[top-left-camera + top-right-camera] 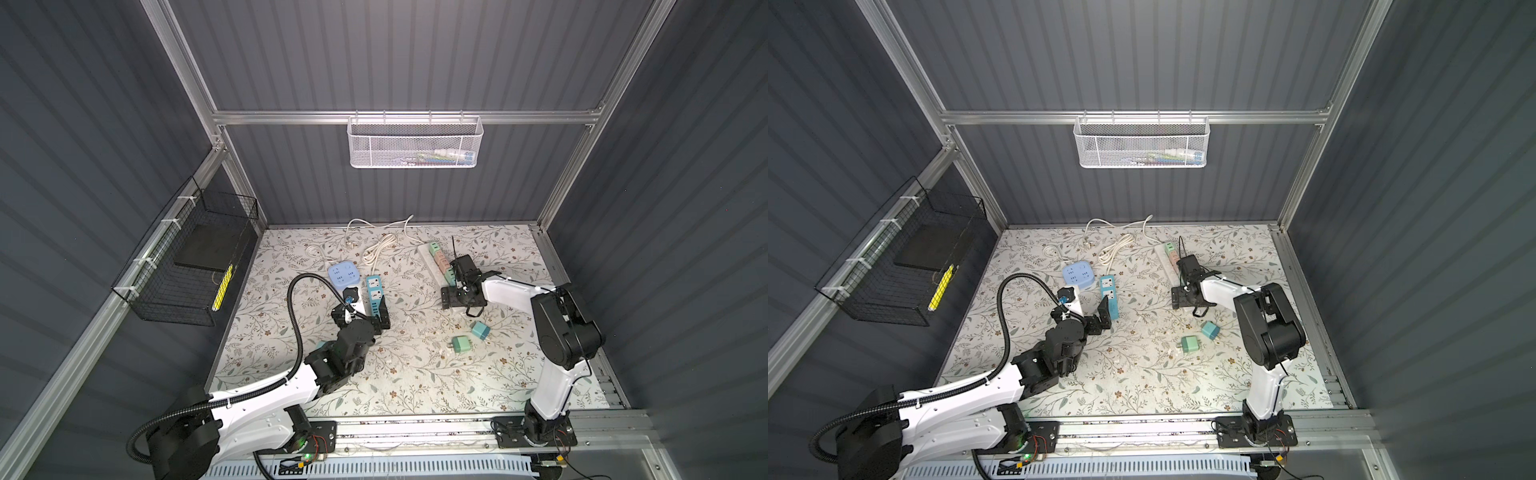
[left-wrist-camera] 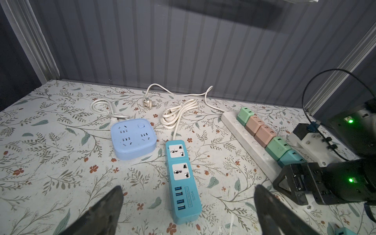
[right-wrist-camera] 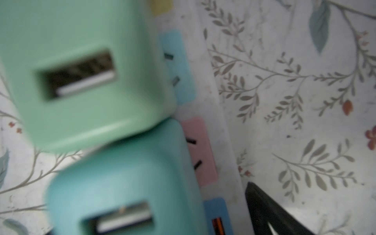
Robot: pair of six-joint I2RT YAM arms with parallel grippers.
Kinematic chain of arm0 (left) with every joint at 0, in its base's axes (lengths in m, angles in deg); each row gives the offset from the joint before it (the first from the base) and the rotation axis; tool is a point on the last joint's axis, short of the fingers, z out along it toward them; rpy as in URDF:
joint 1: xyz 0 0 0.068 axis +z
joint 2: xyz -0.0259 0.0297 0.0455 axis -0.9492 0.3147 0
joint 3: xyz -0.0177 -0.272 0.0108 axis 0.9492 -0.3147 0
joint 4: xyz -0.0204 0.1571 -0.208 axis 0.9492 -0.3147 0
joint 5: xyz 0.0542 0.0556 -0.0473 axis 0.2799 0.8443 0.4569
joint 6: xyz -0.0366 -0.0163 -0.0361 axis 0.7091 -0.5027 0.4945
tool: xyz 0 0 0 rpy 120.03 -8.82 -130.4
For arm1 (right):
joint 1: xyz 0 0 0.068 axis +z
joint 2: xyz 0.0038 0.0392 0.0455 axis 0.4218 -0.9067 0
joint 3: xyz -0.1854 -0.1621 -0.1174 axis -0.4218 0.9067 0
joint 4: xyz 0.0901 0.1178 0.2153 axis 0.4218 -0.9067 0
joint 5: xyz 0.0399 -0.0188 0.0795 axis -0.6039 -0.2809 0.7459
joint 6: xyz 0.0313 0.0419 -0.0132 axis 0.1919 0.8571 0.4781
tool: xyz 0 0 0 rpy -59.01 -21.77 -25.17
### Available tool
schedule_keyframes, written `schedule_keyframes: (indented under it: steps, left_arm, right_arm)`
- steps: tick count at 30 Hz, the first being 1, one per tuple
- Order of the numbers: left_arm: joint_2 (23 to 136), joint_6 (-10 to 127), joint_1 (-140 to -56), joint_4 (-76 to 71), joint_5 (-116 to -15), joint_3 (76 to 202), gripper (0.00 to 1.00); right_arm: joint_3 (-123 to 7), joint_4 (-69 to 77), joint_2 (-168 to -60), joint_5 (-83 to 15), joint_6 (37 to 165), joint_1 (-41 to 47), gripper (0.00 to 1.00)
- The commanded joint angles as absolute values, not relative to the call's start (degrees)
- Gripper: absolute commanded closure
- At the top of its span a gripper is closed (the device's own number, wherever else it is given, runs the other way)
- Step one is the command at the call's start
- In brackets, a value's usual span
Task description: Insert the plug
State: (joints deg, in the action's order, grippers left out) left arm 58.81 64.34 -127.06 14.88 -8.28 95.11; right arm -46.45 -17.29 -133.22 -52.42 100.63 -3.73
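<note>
Right gripper (image 1: 459, 299) hangs nose-down over the near end of the white power strip (image 2: 243, 133), jaws spread; the one finger (image 3: 270, 213) on show stands clear of everything. Directly beneath, the teal cube charger (image 3: 122, 173) sits upright in the strip, touching the mint cube charger (image 3: 81, 71) next along. Seated, by the look of it, which would explain those open jaws. Across to the left gripper (image 2: 188, 188): spread wide too, the near end of the turquoise USB strip (image 2: 179, 154) lying on the mat well below its fingers, probably ready to steady it. On the floral mat (image 1: 415, 374), a loose mint charger (image 1: 460, 344) and a loose teal charger (image 1: 481, 331) lie near the right gripper, unplugged.
</note>
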Motion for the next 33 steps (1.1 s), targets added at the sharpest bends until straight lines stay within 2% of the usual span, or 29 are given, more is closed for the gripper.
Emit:
schedule_keyframes:
  steps: [1, 15, 18, 26, 29, 33]
  left_arm:
    - [59.3, 63.1, -126.8, 14.3, -8.3, 97.2, 0.0]
    - [66.6, 64.5, -125.6, 6.4, -8.2, 103.8, 0.0]
    - [69.7, 69.2, -122.9, -2.1, -10.4, 108.6, 0.0]
    - [86.0, 72.6, -114.0, -17.6, -22.2, 122.8, 0.0]
    - [92.9, 71.7, -112.4, -19.4, -26.3, 127.8, 0.0]
    - [101.2, 71.5, -111.7, -22.1, -26.7, 133.5, 0.04]
  right_arm:
    - [-48.3, -18.8, -134.4, -53.6, 103.4, -5.9, 0.01]
    - [-45.4, -21.3, -126.9, -48.4, 103.5, -6.7, 0.01]
    - [-43.4, -21.4, -123.8, -48.6, 103.9, -6.1, 0.01]
    - [-37.0, -22.1, -112.5, -51.9, 106.3, -2.7, 0.01]
    - [-35.1, -21.5, -108.7, -47.1, 108.5, -1.3, 0.01]
    - [-32.5, -21.5, -103.4, -47.6, 110.1, 2.0, 0.01]
